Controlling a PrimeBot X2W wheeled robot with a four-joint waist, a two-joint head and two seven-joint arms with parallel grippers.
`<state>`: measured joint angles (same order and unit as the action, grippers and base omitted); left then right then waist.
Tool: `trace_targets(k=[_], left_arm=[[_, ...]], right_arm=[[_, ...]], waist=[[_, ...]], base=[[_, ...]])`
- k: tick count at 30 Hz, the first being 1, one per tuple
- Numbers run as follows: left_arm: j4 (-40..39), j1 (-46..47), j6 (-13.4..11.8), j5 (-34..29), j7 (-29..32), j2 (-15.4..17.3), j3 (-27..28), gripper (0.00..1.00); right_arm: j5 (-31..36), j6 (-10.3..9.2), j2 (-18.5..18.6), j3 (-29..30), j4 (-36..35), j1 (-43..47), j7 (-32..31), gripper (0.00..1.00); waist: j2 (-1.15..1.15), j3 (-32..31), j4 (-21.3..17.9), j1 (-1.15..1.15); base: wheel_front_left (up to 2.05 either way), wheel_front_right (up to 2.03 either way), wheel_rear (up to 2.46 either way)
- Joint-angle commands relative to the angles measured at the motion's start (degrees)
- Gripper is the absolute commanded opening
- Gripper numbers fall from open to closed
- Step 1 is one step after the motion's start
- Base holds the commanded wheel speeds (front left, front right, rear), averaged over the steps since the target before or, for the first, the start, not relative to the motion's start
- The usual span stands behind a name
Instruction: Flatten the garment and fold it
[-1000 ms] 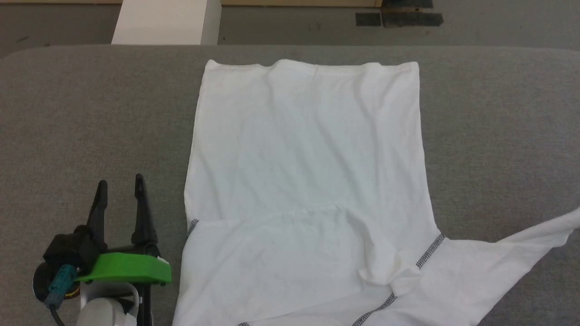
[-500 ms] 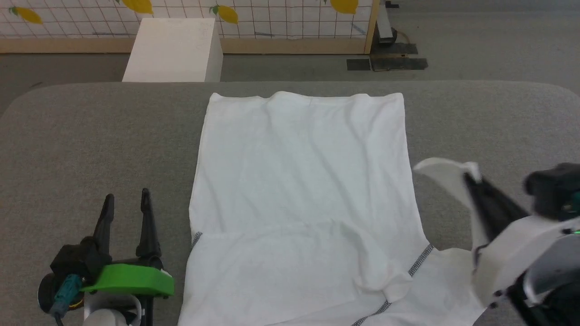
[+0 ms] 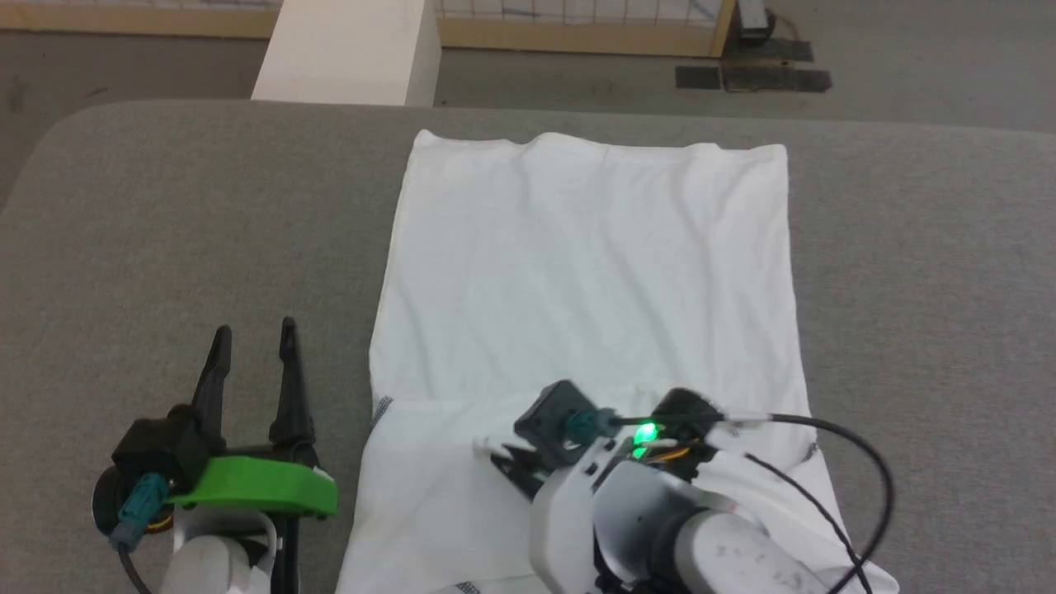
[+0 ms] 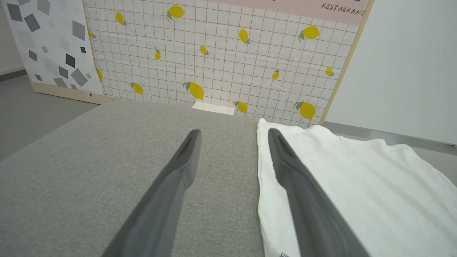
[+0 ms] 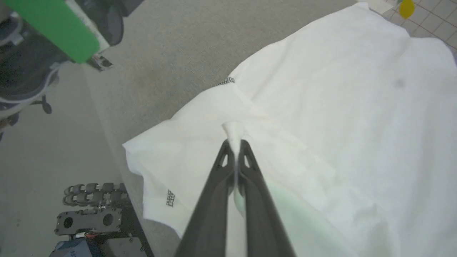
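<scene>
The right arm's pale wrist is covering the near part of the garment [image 3: 590, 272] in the head view, and the lower edge of that view is cutting the cloth off, so the neck and any label are not showing clearly. The right gripper [image 3: 495, 456] is showing there mostly as a dark sliver past its wrist. In the right wrist view the right gripper [image 5: 234, 144] is pressing its two fingers [image 5: 214, 200] together on a small pinch of the white fabric. A little peak of cloth is sticking out just beyond the tips, and a folded layer of the shirt with a short run of grey stitching [image 5: 226, 81] is lying further ahead of them. The left gripper [image 3: 254, 330] is hovering with its fingers [image 4: 167, 192] spread wide, holding nothing. The grey padded table [image 3: 165, 206] is lying under and between them, and the garment's side edge is running just beside the right-hand finger; whether they are touching cannot be told. Well beyond the tips, the white box [image 3: 346, 49] is standing past the table's far edge.
</scene>
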<state>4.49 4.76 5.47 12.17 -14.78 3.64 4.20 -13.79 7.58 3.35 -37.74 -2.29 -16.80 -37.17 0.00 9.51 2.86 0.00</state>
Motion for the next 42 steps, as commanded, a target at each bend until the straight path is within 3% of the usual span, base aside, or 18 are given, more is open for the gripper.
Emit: trace_targets(k=[1,9,10,12,16,23,24,28,31,39,42], left_arm=[[0.1,1.6,0.2,0.3,-0.2,-0.3,-0.3,1.00],[1.1,3.8,0.3,0.8,-0.2,-0.6,-1.0,1.00],[1.2,3.8,0.2,0.8,-0.2,-0.6,-0.9,1.00],[1.5,3.8,0.2,0.7,-0.2,-0.6,-0.8,1.00],[1.8,3.4,0.2,0.2,-0.2,-0.7,-0.3,1.00],[2.7,3.3,0.6,-1.2,-0.2,0.8,0.3,1.00],[3.3,4.4,0.9,-1.3,-0.1,2.3,0.0,1.00],[3.2,9.1,1.5,-1.4,3.0,6.2,-1.9,1.00],[3.0,15.0,1.8,-0.9,8.7,10.2,-4.3,1.00],[4.1,33.3,2.0,4.7,28.5,23.5,-12.3,1.00],[5.8,38.9,2.0,7.3,35.7,26.6,-13.3,1.00]], right_arm=[[-0.3,-0.09,-0.2,-1.3,3.5,-1.8,0.6,0.00],[-4.1,-0.09,-0.4,-5.0,18.4,-5.5,0.8,0.00],[-4.8,-0.09,-0.4,-5.1,19.1,-5.5,0.4,0.16],[-6.5,-0.09,-0.4,-4.7,19.0,-5.8,0.3,1.00],[-9.0,-0.09,-0.5,-1.2,15.7,-6.0,4.2,1.00],[-8.8,-0.09,-0.5,11.8,4.5,-3.6,17.7,1.00],[-5.0,-0.09,-0.5,18.4,0.6,-1.8,22.1,1.00],[-1.8,-0.09,-0.5,26.8,-3.9,1.4,26.7,1.00],[0.8,-0.09,-0.5,32.4,-6.3,3.5,29.2,1.00],[5.7,-0.09,-0.5,36.7,-7.7,4.9,33.8,1.00],[6.0,-0.09,-0.5,37.3,-7.6,4.4,36.1,1.00]], waist=[[0.00,2.6,2.4,0.00],[0.00,5.5,4.5,0.00],[0.00,5.5,4.5,0.00],[0.00,5.5,4.2,0.00],[0.00,4.5,3.0,0.00],[0.00,3.2,-1.2,0.00],[0.00,3.9,-3.4,0.00],[0.00,6.7,-6.4,0.00],[0.00,9.6,-8.5,0.00],[0.00,17.5,-14.5,0.00],[0.00,20.1,-16.4,0.00]], base=[[0.00,0.00,0.00],[0.00,0.00,0.00],[0.00,0.00,0.00],[0.00,0.00,0.00],[0.00,0.00,0.00],[0.00,0.00,0.00],[0.00,0.00,0.00],[0.00,0.00,0.00],[0.00,0.00,0.00],[0.00,0.00,0.00],[0.00,0.00,0.00]])
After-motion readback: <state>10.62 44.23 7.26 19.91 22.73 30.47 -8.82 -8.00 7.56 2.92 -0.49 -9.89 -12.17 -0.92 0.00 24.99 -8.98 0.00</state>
